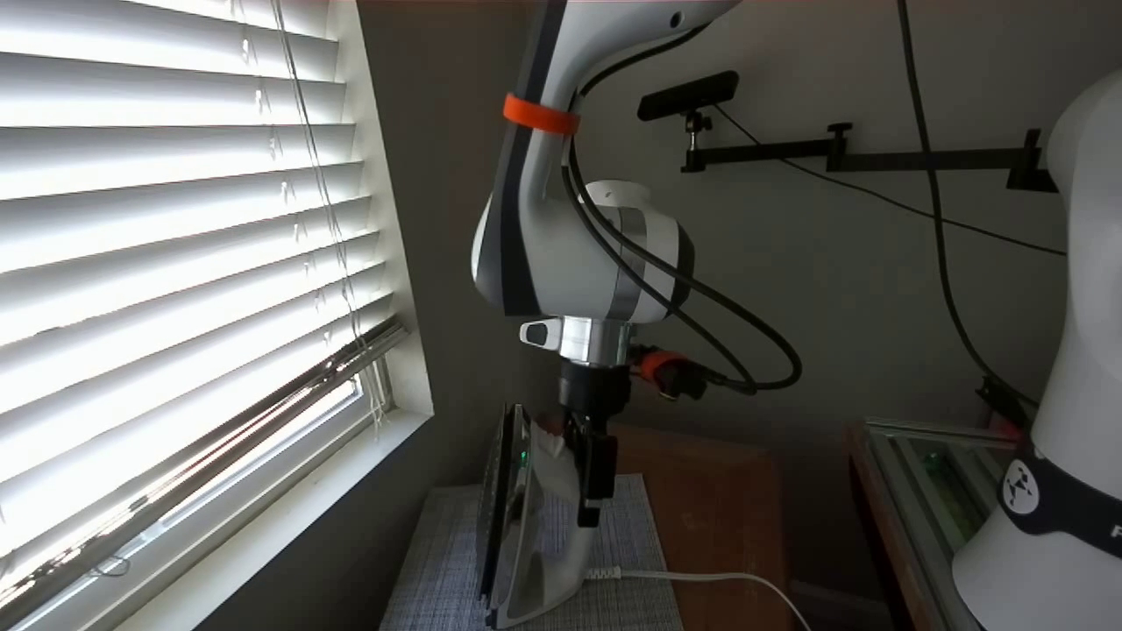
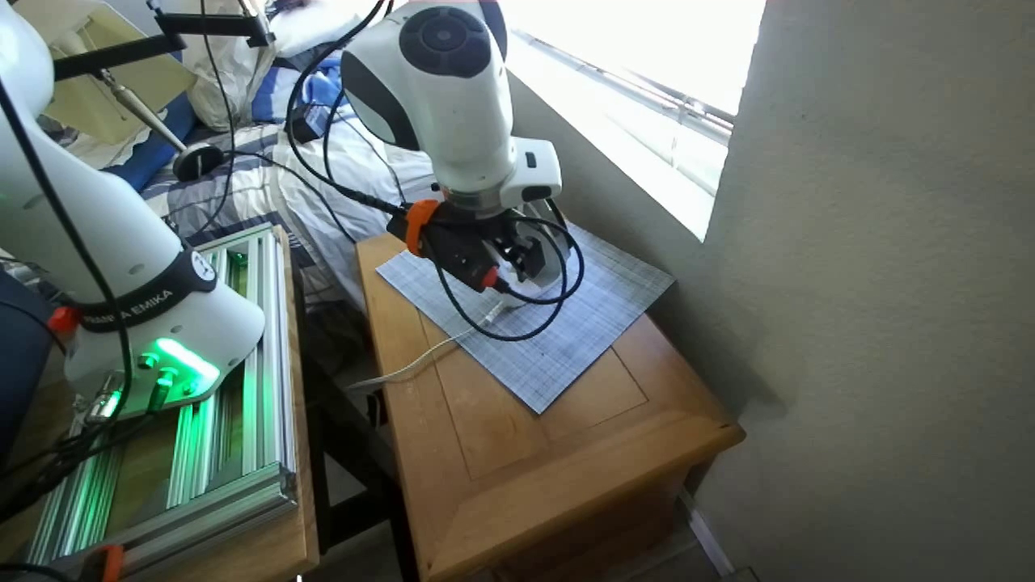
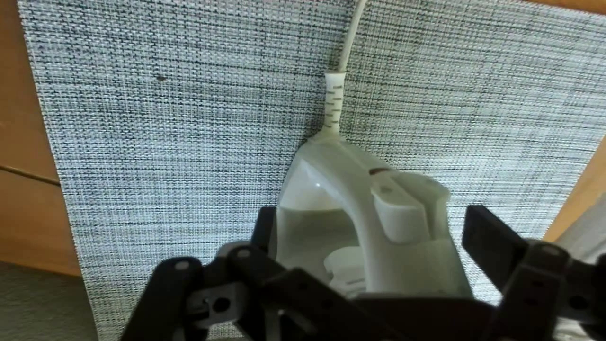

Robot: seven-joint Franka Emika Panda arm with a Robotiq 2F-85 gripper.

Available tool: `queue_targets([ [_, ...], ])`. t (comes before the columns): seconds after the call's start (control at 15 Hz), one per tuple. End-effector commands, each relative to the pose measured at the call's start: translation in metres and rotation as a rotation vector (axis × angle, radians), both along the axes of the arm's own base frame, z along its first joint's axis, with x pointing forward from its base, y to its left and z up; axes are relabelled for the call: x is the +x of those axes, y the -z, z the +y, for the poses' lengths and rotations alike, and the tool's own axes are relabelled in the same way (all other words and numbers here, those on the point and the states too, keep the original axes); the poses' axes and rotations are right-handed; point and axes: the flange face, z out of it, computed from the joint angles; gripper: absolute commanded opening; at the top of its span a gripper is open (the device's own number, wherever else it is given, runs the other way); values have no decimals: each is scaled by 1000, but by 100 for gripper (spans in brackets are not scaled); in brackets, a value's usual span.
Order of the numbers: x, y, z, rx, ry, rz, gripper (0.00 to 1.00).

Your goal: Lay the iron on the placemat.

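The gripper (image 3: 371, 227) sits nearest in the wrist view, poised above the placemat (image 3: 165, 156) with its fingers (image 3: 492, 248) spread well apart. The handle (image 3: 365, 218) of the iron (image 1: 529, 535) comes up between them, and on one side a strip of placemat shows in the gap, so nothing seems to be clamped. (Whether the opposite finger brushes the plastic I can't tell; it looks very close.)

I'd call the job barely begun. The iron is where it belongs, within the edges of the placemat, but in an exterior view it stands there on its back end, pointed end up. Its dark base (image 1: 493, 526) is nearly upright and faces the window (image 1: 193, 219). The cord (image 3: 351, 40) trails across the placemat and off its edge, over the wooden table (image 2: 501, 453).

What seems left is to take hold, tip the iron toward the window side of the placemat until the base lies flat on the cloth, then let go. Some bare cloth waits on that side; whether the pointed end would come down inside the placemat's edge is hard to judge.
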Motion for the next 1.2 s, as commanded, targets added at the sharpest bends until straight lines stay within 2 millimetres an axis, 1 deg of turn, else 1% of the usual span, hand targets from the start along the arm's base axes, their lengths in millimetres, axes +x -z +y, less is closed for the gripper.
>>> queue_targets([
  [0.0,10,4,-4,27,-1,-34,100],
  [0.13,10,1,-5,40,-1,-52,100],
  [0.2,11,1,-6,45,-3,-59,95],
  [0.27,11,1,-7,49,-7,-65,77],
  [0.33,11,1,-8,55,-6,-70,71],
  [0.4,11,1,-9,57,-9,-75,69],
  [0.47,10,2,-10,62,-10,-78,63],
  [0.53,10,2,-11,64,-11,-79,54],
  [0.6,9,3,-12,65,-13,-81,86],
  [0.73,8,4,-13,67,-10,-86,93],
  [0.8,8,4,-14,68,-11,-89,50],
  [0.87,8,4,-14,66,-12,-93,53],
  [0.93,7,4,-14,66,-14,-95,53],
  [1.0,7,4,-15,66,-14,-97,47],
  [1.07,7,4,-15,68,-13,-99,38],
  [1.13,6,4,-15,68,-12,-101,31],
])
